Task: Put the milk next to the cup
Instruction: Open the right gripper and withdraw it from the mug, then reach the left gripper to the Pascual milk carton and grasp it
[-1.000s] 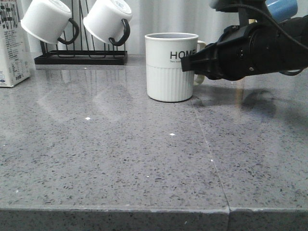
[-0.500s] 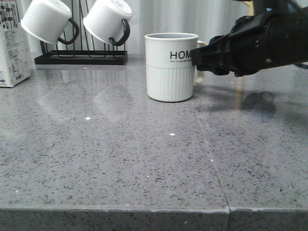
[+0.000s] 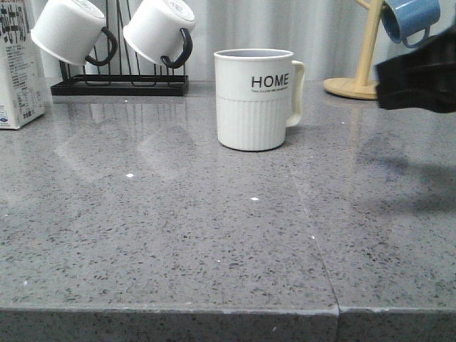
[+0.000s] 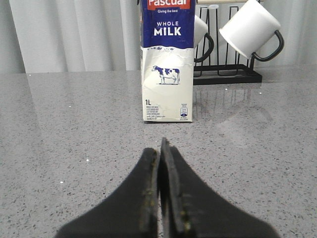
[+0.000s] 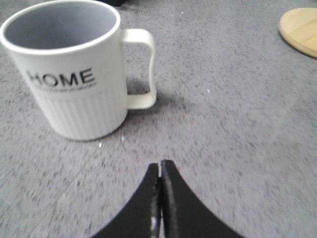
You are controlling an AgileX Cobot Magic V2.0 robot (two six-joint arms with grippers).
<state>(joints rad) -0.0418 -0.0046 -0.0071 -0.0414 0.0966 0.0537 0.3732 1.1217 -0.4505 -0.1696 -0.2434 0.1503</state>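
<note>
The milk (image 4: 167, 64), a tall white carton with a dark blue top and a cow picture, stands upright ahead of my left gripper (image 4: 160, 145), which is shut and holds nothing. In the front view only the milk's side (image 3: 16, 68) shows at the far left edge. The cup (image 3: 254, 98), white with ribbed lower half and "HOME" lettering, stands mid-table with its pale handle to the right. My right gripper (image 5: 161, 164) is shut and empty, some way back from the cup (image 5: 74, 74). Only a blurred black part of the right arm (image 3: 420, 75) shows at the front view's right edge.
A black rack (image 3: 120, 84) with two white black-handled mugs (image 3: 71, 30) stands at the back left, beside the milk. A wooden mug stand (image 3: 360, 64) carrying a blue mug (image 3: 410, 18) is at the back right. The grey speckled counter (image 3: 214, 235) has a seam right of centre.
My right arm has pulled away from the cup towards the right edge of the front view, uncovering the cup's handle and the wooden stand. Cup and milk have not moved.
</note>
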